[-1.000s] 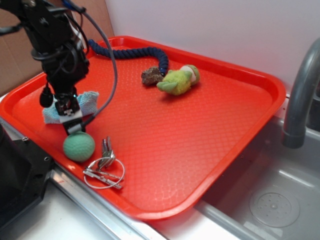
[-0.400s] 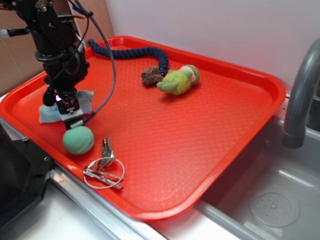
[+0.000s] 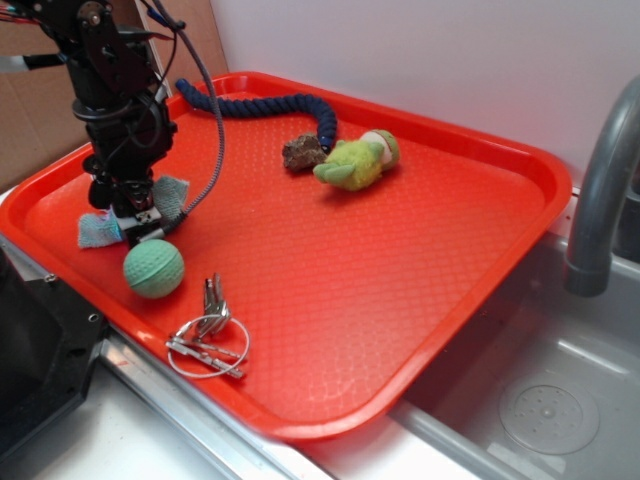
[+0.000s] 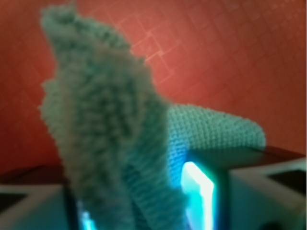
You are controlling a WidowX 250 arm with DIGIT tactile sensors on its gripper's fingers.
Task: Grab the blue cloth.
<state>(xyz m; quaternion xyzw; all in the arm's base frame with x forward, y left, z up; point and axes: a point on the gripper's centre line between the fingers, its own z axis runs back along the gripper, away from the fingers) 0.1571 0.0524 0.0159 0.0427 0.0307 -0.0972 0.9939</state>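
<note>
At the left of the exterior view, on the red tray (image 3: 470,190), the blue cloth (image 3: 98,229) is bunched between the fingers of the gripper (image 3: 137,222), which are clamped on it. The wrist view shows a cloth fold (image 4: 100,134) rising between the fingers (image 4: 199,189). Compared with a moment ago, the cloth is more gathered. A green ball (image 3: 154,268) lies just below, keys (image 3: 208,330) lower still; a navy rope (image 3: 262,106) and plush toy (image 3: 358,160) sit upper centre.

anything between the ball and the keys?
Nothing. In the exterior view, bare tray floor separates the ball from the keys; they don't touch.
</note>
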